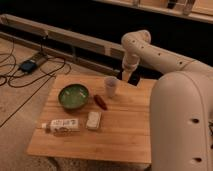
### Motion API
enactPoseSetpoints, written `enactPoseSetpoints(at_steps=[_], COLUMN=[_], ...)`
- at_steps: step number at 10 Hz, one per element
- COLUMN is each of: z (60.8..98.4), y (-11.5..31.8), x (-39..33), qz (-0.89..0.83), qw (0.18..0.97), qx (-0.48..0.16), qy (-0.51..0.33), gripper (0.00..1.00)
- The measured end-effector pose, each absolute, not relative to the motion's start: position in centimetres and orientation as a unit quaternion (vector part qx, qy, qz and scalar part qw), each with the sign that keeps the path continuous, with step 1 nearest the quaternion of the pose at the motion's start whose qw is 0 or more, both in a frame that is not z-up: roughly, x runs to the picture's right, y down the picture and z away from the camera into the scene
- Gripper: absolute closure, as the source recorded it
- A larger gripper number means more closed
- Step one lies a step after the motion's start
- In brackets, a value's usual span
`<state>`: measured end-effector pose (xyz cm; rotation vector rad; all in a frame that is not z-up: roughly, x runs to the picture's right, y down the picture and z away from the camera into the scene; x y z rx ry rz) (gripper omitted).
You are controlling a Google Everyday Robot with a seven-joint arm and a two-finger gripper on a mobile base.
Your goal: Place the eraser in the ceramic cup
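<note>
The ceramic cup (110, 86), small and white, stands upright near the far edge of the wooden table (125, 130). My gripper (128, 75) hangs from the white arm just right of the cup, slightly above its rim. It is shut on the eraser (133, 80), a small black block showing under the fingers. The eraser is lifted off the table and sits beside the cup, not over its mouth.
A green bowl (73, 96) sits left of the cup, with a reddish-brown oblong thing (100, 101) between them. A pale block (93, 120) and a lying bottle (60, 125) are near the front left. My white body (182, 125) fills the right side. Cables lie on the floor at left.
</note>
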<state>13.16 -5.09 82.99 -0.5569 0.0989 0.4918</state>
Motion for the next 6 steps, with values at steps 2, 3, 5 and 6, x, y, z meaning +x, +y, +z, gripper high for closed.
enactPoseSetpoints(at_steps=[2, 3, 5, 6], z=[80.1, 78.7, 76.2, 75.9], y=[-3.1, -2.4, -1.4, -1.3], x=[11.5, 11.0, 10.6, 10.4], qz=[0.232, 0.229, 0.225, 0.222], qw=[0.937, 0.940, 0.941, 0.939], qx=[-0.260, -0.253, -0.240, -0.240], qy=[0.028, 0.007, -0.081, -0.107], gripper=[1.00, 1.00, 1.00, 1.00])
